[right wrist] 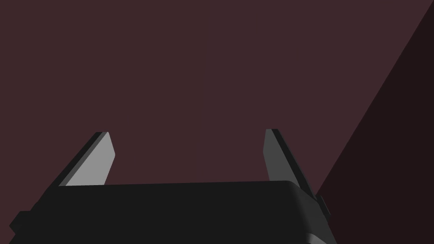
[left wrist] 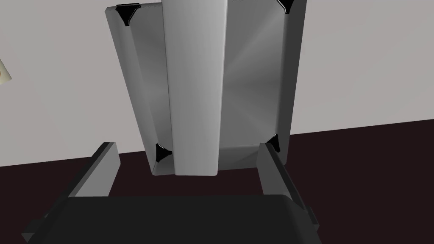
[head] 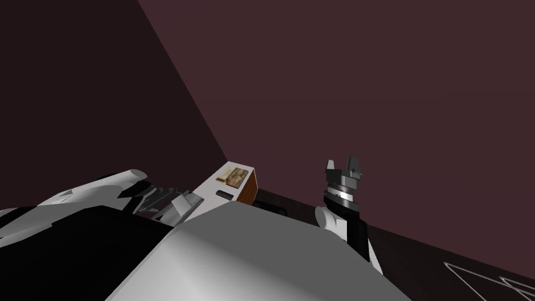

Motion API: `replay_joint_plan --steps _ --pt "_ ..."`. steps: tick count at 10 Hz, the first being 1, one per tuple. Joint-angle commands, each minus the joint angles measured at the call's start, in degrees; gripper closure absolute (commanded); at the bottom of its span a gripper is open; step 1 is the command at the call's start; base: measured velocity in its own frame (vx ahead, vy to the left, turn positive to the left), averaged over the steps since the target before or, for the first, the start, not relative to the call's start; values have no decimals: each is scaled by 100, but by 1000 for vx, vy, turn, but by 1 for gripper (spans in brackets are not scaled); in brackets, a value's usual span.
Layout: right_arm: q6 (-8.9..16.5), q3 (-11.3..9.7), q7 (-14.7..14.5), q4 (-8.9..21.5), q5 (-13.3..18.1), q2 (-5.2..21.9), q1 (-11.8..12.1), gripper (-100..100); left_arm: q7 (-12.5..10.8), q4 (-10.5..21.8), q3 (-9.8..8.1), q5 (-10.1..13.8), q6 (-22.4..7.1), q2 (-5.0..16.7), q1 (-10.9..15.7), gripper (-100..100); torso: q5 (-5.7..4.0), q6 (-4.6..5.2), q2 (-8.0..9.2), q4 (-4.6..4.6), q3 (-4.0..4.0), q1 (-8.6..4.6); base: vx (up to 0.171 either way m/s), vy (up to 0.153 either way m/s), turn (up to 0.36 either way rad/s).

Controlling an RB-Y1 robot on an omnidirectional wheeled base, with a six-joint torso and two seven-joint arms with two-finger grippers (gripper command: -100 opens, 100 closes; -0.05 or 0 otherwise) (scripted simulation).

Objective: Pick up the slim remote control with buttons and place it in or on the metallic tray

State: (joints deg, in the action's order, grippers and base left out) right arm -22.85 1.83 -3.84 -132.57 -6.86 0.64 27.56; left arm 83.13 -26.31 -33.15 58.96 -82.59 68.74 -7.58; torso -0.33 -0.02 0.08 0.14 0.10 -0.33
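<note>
though the tray (left wrist: 254,84) is cut off, left claw (left wrist: 186,146) and right claw (right wrist: 186,133) gape empty.

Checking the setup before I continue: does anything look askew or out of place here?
The metallic tray looks odd: in the left wrist view its near end seems to jut past the edge of the light tabletop, over the dark floor. The left gripper hangs open before it.
</note>
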Motion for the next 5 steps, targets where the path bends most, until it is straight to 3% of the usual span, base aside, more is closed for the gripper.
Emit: replay_joint_plan --steps 1,5 --pt "0 0 0 0 0 0 0 0 0 0 0 0 0 0 0 0 0 0 0 0 0 0 0 0 0" --pt "0 0 0 0 0 0 0 0 0 0 0 0 0 0 0 0 1 0 5 1 3 2 0 0 0"
